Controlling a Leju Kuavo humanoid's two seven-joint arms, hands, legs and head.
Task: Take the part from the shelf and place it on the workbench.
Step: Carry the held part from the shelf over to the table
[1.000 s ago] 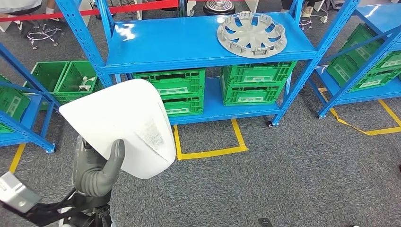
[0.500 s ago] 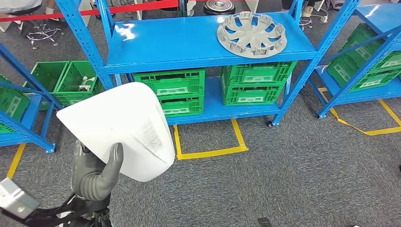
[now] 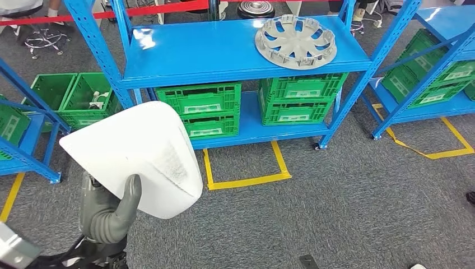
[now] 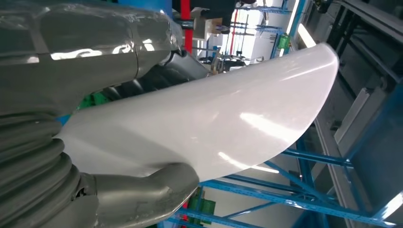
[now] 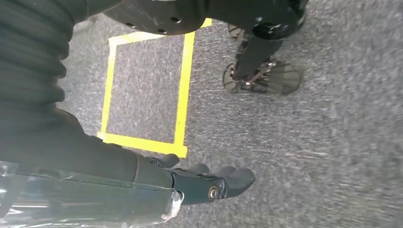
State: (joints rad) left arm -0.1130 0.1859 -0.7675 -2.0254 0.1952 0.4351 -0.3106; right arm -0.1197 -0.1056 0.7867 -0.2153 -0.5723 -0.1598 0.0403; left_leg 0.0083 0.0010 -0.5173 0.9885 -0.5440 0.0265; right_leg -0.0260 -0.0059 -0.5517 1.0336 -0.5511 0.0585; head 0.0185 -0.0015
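A large white curved panel, the part (image 3: 134, 157), is in the head view at lower left, held up over the grey carpet in front of the blue shelf (image 3: 213, 50). My left hand (image 3: 106, 213) grips its lower edge, thumb on the near face. The left wrist view shows the glossy part (image 4: 214, 123) clamped between the thumb (image 4: 142, 194) and the fingers behind it. In the right wrist view my right hand (image 5: 204, 183) hangs over the carpet, its fingers stretched out with nothing in them.
A grey wheel cover (image 3: 296, 40) lies on the shelf's top board. Green crates (image 3: 201, 106) fill the lower level. More blue racks with green crates stand at left (image 3: 28, 162) and right (image 3: 442, 22). A yellow tape square (image 3: 246, 179) marks the floor.
The whole picture has shifted slightly, so the camera has moved. The part and my left hand sit a little lower and further left in the picture, grip unchanged.
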